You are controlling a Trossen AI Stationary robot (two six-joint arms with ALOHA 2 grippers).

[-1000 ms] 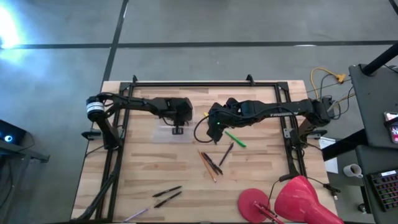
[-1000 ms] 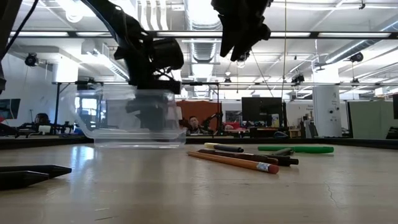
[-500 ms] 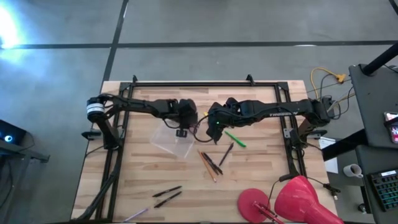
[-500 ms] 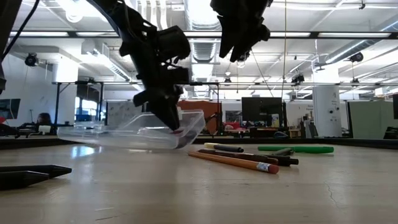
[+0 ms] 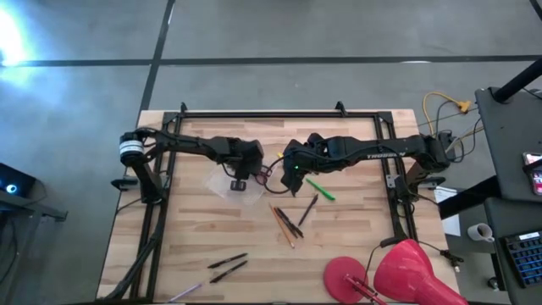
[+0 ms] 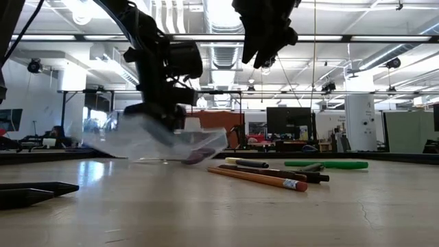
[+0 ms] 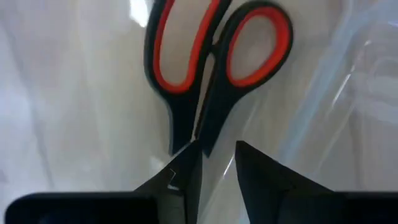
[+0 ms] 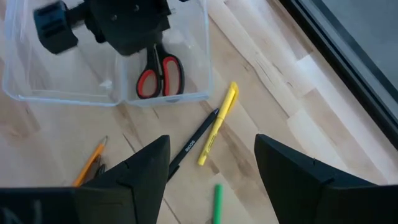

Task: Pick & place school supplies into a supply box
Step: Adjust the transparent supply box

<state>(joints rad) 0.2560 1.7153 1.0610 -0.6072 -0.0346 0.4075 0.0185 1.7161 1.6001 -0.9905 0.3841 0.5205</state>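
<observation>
Left gripper [image 5: 240, 180] at mid-table, left of centre, fingers [image 7: 184, 177] drawn narrow, down inside the clear supply box [image 6: 147, 142]. Box tilted under that gripper, its right end low by the tabletop, its left end raised, as shown in the low view. Inside the box, red-handled scissors [image 7: 208, 68], black blades pointing at the gap between the left fingers, handles away from them. Same scissors [image 8: 160, 73] visible through the clear plastic in the right wrist view, lying on the box floor just below the left gripper.

Right gripper [image 5: 292, 175] just right of the box, hanging in the air above the table [image 5: 356, 229], fingers [image 8: 134, 177] part open, holding nothing.

On the wood beneath and around it, outside the box:
- yellow pen [image 8: 217, 123] just beside the box's right end, touching a black pen [image 8: 191, 145] that lies along it
- green pen [image 5: 320, 190] a little farther right, apart from both
- another black pen [image 5: 307, 209] nearer than the green one
- orange pencil [image 5: 283, 225] with eraser end toward the near edge, dark pens [image 5: 290, 222] lying against it

Well apart, toward the near-left corner, two more black pens [image 5: 227, 265] side by side. At the near-right edge, a big red and pink round object [image 5: 398, 269].
</observation>
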